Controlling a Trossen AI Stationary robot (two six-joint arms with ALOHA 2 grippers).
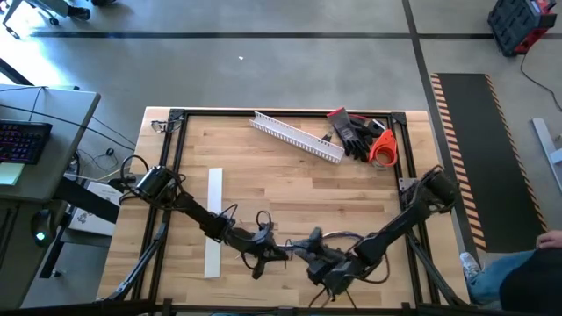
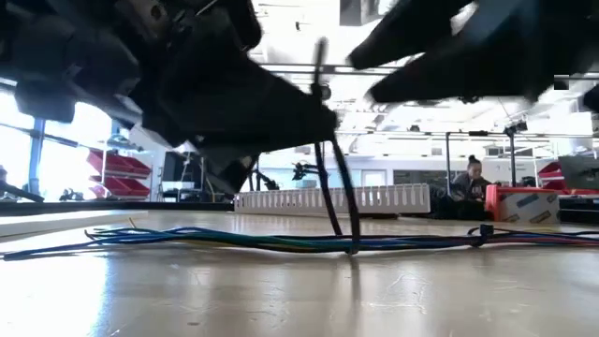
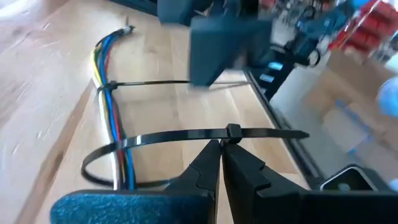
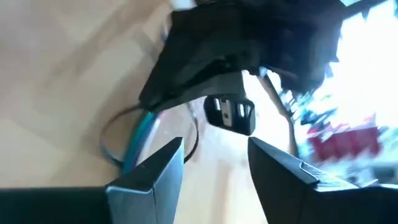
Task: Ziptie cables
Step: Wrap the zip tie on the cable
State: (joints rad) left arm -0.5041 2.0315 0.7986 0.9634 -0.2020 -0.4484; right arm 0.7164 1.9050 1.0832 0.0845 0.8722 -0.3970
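- The left gripper (image 3: 221, 163) sits near the front middle of the table, its fingers pressed together on the black zip tie (image 3: 186, 135) just beside the tie's small head (the two dark fingertips meet with no gap in its own wrist view).
- That zip tie runs as a loose loop around the cables (image 3: 111, 118), with its tail sticking out past the head.
- The right gripper (image 4: 214, 163) hovers close by, to the right of the left one in the high view; its fingers stand apart with nothing between them.
- The cables lie flat on the wooden table (image 1: 290, 189) near its front edge, and a second black tie (image 3: 146, 83) crosses them farther along.
- Farther off, a flat white strip (image 1: 214, 221) lies left of centre.
- At the back of the table rest a white slotted channel (image 1: 297, 137), dark gloves (image 1: 353, 132) and an orange tool (image 1: 383, 149).
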